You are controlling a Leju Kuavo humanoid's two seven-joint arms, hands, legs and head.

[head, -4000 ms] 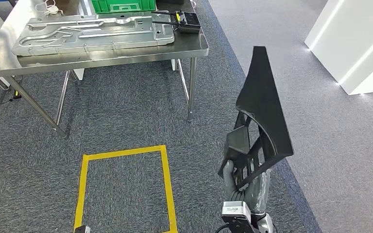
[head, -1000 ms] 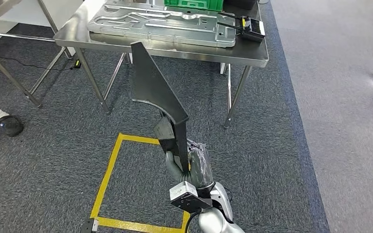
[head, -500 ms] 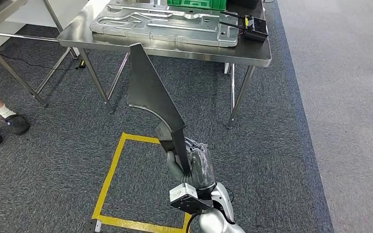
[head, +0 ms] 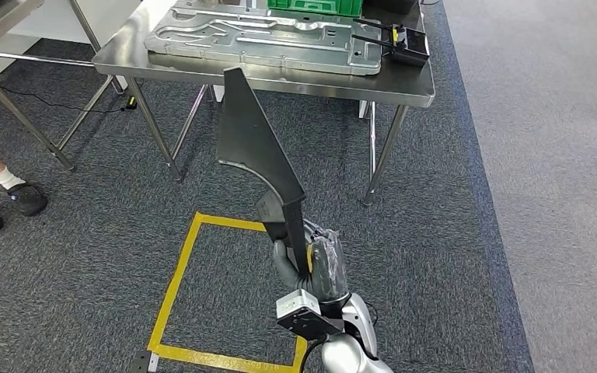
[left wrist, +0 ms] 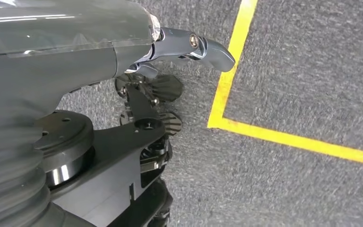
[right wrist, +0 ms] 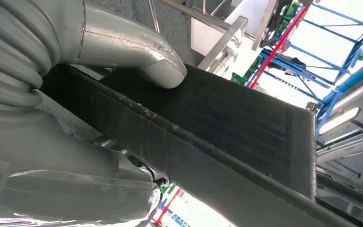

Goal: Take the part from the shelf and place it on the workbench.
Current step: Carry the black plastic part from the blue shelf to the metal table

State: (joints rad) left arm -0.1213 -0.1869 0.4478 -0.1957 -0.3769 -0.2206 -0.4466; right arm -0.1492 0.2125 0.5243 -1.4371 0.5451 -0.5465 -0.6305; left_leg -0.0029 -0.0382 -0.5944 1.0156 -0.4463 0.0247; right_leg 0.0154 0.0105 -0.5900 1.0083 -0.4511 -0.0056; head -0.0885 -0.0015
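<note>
1. The surface [head: 404,85] stands ahead; a large metal plate [head: 264,43] fills most of its top, leaving bare steel along the near edge.
2. The black part [head: 253,148] is carried upright, short of that edge, likely to clear it.
3. The right robot hand [head: 307,264] clamps its lower end.
4. The left robot hand [left wrist: 184,45] hangs over the carpet, holding nothing.
</note>
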